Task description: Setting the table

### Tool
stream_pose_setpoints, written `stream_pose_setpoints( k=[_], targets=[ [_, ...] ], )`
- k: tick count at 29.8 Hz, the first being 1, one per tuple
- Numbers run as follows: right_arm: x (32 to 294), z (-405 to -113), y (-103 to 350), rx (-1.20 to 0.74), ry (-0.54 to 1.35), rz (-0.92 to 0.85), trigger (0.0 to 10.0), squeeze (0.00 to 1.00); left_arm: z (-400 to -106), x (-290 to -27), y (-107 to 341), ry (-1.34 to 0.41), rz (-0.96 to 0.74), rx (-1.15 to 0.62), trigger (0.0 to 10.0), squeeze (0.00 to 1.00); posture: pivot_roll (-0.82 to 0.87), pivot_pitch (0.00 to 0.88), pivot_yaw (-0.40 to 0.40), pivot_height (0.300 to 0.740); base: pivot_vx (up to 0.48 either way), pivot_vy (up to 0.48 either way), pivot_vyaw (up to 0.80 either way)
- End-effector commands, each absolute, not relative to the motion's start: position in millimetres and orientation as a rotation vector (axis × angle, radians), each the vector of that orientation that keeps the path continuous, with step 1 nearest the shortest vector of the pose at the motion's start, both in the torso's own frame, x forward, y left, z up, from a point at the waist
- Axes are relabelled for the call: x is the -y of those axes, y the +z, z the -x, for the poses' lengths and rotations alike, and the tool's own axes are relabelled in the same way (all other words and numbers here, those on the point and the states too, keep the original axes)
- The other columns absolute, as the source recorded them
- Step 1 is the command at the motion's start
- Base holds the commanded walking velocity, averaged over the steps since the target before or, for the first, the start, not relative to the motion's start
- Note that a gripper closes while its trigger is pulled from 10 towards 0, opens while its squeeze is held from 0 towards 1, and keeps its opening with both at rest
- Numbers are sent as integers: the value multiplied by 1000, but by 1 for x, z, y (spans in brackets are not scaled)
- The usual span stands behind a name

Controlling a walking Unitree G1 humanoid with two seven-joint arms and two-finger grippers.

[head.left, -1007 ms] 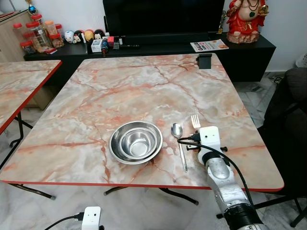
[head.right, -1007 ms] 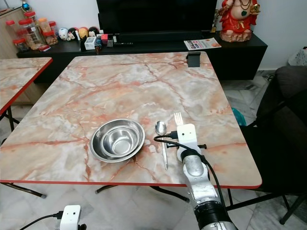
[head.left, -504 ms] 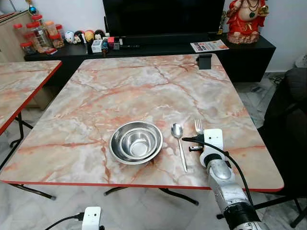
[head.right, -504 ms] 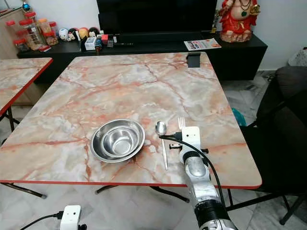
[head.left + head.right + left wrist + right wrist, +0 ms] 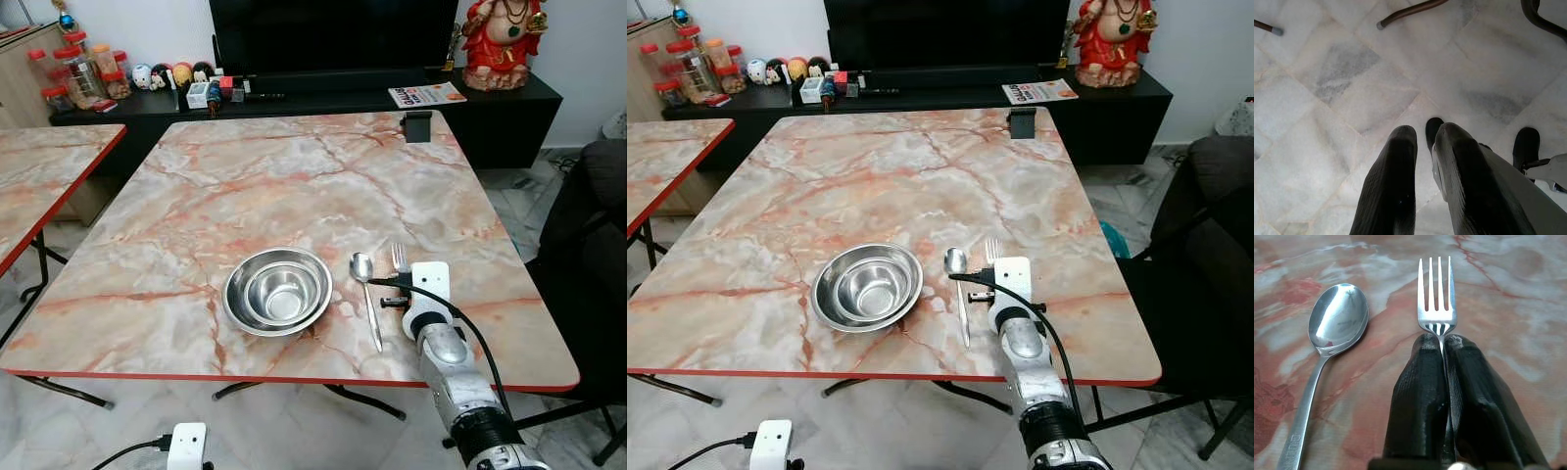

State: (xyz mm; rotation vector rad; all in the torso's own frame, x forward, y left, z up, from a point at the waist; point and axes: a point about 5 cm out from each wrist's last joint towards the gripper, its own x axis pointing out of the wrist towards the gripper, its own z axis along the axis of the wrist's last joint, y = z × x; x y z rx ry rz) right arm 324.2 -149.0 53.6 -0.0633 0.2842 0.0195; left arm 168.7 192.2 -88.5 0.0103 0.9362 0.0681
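- one marble table [image 5: 294, 186] holds a steel bowl [image 5: 277, 291] near its front edge; spoon [image 5: 366, 294] just right of it.
- right gripper [image 5: 1442, 345] pinches the fork [image 5: 1435, 293]; lower it flat, parallel to the spoon, before releasing.
- since a second ago, fork has shifted closer to the spoon.
- left gripper [image 5: 1422, 142] hangs idle, fingers nearly closed.

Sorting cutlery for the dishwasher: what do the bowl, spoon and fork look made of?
The bowl, spoon and fork all look like polished stainless steel: silvery, with bright mirror-like reflections. The fork's handle is hidden between the fingers of the right end effector, so its material cannot be told.
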Motion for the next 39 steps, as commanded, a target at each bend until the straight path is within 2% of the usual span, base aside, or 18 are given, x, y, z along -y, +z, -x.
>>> stream_pose_setpoints(
  k=[1,19,20,22,29,35,39],
  targets=[
    [147,-325,51,-301,25,47,10000,996,-165,-197,-90,81,-12,-950,10000,0,-77,0,75,740,0,0,0],
    [147,-327,53,-295,18,53,10000,1000,-165,-197,-90,81,-12,-952,10000,0,-77,0,73,740,0,0,0],
    [148,-330,63,-219,8,79,10000,0,-165,-197,-89,82,-10,-950,10000,0,-77,0,73,740,0,0,0],
    [149,-334,90,-19,-16,109,10000,0,-166,-197,-89,82,-7,-946,10000,0,-79,0,75,740,0,0,0],
    [144,-333,115,174,-11,81,10000,0,-168,-196,-88,82,0,-934,10000,0,-78,0,73,740,0,0,0],
    [137,-332,115,201,15,89,10000,0,-170,-195,-87,88,24,-928,10000,0,-76,0,70,740,0,0,0],
    [131,-330,114,209,37,61,10000,0,-171,-196,-87,96,31,-920,10000,0,-72,0,68,740,0,480,0]
  ],
)
